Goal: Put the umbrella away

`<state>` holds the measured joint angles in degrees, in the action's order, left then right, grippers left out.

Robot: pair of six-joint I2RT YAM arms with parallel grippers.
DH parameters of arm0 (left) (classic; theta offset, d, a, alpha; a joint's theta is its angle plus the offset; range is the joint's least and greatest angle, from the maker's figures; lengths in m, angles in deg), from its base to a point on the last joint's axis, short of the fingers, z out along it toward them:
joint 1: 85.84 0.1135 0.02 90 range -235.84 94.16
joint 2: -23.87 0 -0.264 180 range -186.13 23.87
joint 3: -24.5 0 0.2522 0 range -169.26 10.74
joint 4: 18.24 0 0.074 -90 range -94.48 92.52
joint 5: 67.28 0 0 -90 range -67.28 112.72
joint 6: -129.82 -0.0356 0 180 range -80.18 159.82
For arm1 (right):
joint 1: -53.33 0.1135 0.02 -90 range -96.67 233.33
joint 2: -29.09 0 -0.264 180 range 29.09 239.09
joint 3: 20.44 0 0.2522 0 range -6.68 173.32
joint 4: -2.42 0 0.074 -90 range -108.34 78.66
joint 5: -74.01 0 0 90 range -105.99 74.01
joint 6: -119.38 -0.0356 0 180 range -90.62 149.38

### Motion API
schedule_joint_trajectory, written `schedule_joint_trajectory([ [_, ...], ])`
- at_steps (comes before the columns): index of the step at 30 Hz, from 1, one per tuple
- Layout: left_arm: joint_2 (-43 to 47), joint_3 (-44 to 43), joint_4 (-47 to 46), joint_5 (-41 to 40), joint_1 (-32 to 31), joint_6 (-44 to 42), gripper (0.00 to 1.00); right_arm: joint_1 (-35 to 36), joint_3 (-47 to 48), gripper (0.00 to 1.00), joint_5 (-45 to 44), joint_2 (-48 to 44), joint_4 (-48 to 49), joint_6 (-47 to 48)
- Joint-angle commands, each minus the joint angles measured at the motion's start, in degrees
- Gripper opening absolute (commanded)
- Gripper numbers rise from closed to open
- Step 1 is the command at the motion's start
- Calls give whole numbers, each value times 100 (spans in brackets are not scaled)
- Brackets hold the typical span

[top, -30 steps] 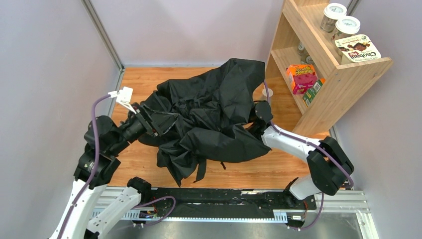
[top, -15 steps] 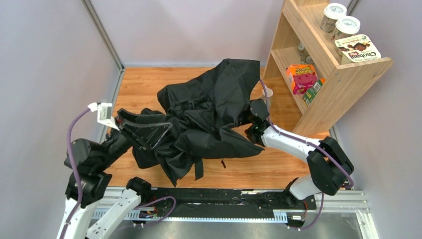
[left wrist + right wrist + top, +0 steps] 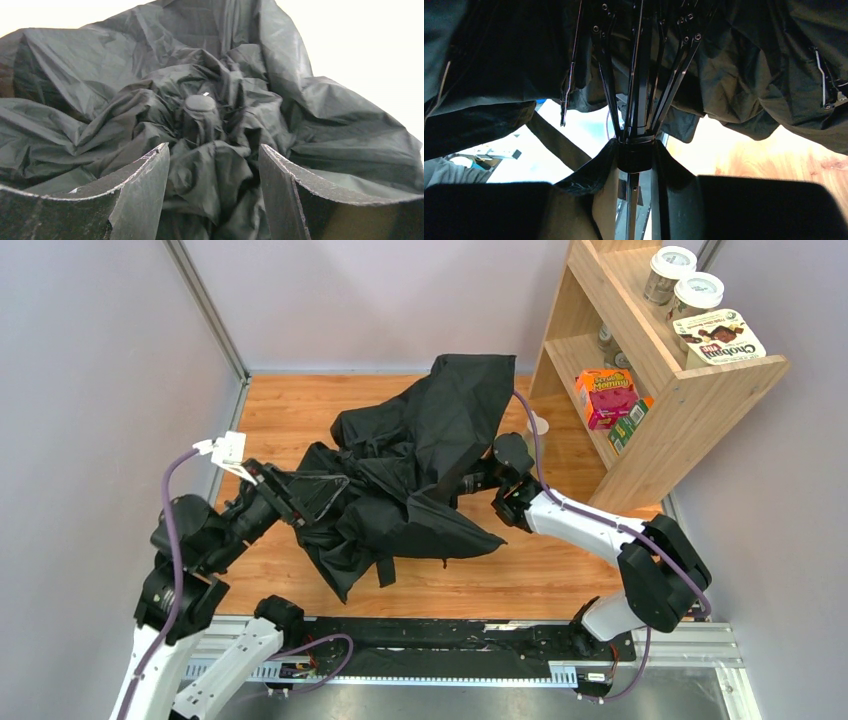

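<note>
The black umbrella [image 3: 420, 465] is held half collapsed above the wooden table [image 3: 560, 570], its canopy crumpled in a heap. My left gripper [image 3: 318, 502] is open at the canopy's left end. In the left wrist view its jaws [image 3: 214, 160] stand wide, with bunched fabric between them and the round top cap [image 3: 200, 105] just ahead. My right gripper [image 3: 482, 478] reaches under the canopy from the right. In the right wrist view it [image 3: 636, 150] is shut on the umbrella's runner collar [image 3: 636, 156], with the thin shaft [image 3: 631, 205] below and the ribs [image 3: 644, 75] fanning above. The handle is hidden.
A wooden shelf unit [image 3: 690, 390] stands at the back right with an orange box [image 3: 606, 392], jars [image 3: 668, 270] and a snack box [image 3: 722, 338]. A small white object [image 3: 538, 424] sits by its foot. Grey walls close the left and back.
The left gripper drew back toward the left, then pushed in again against the canopy's crown. The right gripper shifted a little left and back. The canopy is bunched narrower than before.
</note>
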<state>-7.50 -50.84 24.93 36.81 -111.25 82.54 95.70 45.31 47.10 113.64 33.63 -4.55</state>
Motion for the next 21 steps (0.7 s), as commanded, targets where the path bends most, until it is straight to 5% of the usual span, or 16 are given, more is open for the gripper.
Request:
schedule_joint_trajectory([
  [1, 369, 328, -83, 14, -8, 148, 73, 43, 426, 0, -315, -185, -15, 396],
  [12, -254, 832, -2130, 622, -8, 799, 73, 175, 593, 0, -245, -132, -593, 773],
  [21, -834, 1052, -2572, 1069, 1, 765, 74, 298, 795, 0, -683, -413, -1904, 1618],
])
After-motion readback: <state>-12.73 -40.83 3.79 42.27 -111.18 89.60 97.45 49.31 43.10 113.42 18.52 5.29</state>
